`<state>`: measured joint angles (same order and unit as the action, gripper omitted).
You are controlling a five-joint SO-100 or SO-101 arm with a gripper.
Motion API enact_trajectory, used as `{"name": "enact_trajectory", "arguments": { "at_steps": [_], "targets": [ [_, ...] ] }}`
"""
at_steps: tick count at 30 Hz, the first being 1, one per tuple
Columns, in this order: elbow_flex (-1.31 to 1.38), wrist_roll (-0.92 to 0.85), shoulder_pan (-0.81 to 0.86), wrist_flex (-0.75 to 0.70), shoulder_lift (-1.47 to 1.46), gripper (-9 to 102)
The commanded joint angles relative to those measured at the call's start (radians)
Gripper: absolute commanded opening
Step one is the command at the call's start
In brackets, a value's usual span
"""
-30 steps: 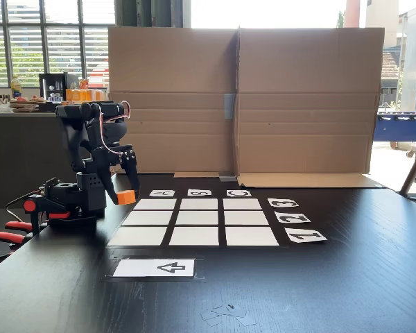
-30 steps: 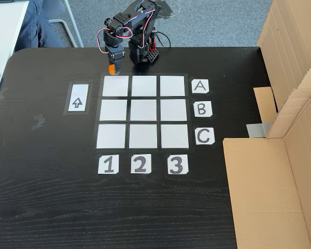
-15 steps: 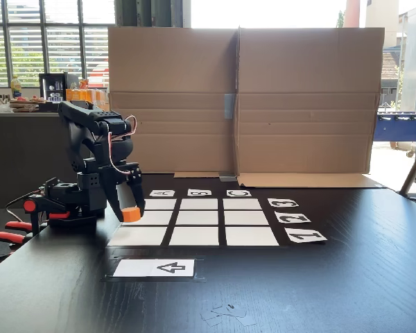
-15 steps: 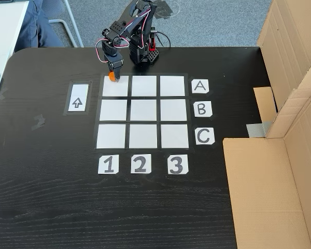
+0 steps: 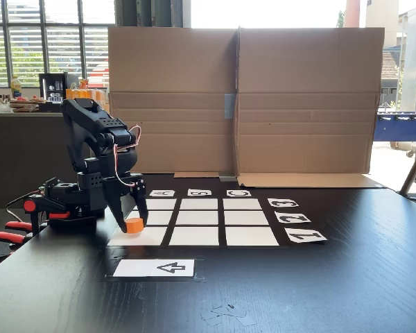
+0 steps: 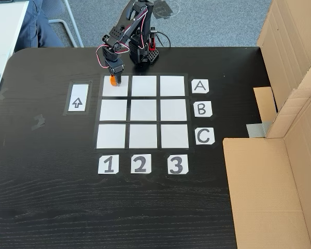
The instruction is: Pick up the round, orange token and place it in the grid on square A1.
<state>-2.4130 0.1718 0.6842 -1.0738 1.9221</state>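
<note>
My gripper (image 5: 133, 223) is shut on the orange token (image 5: 134, 225), which sits between the two black fingers. In this fixed view the token hangs very low over square A1 (image 5: 142, 237), the front-left cell of the grid (image 5: 201, 218). In the other fixed view the gripper (image 6: 113, 79) and the token (image 6: 112, 81) stand over the upper left part of square A1 (image 6: 119, 89), the top-left cell of the grid (image 6: 143, 110). I cannot tell whether the token touches the cell.
A white arrow card (image 5: 156, 267) (image 6: 77, 98) lies beside the grid's 1 column. Cardboard walls (image 5: 243, 97) (image 6: 285, 166) stand past the C and 3 side. The arm's base (image 5: 73, 201) and red clamps (image 5: 7, 236) sit at the table's edge. Paper scraps (image 5: 225, 313) lie near the front.
The gripper has carried the token from just off the grid's edge near the base out over square A1 and lowered it close to the cell.
</note>
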Motion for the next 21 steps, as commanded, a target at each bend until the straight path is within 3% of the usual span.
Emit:
{"name": "enact_trajectory", "arguments": {
  "at_steps": [1, 21],
  "targets": [
    [-0.008, 0.003, -0.012, 0.014, -0.002, 13],
    [-0.014, 0.008, 0.021, 0.037, -0.025, 14]
  ]
}}
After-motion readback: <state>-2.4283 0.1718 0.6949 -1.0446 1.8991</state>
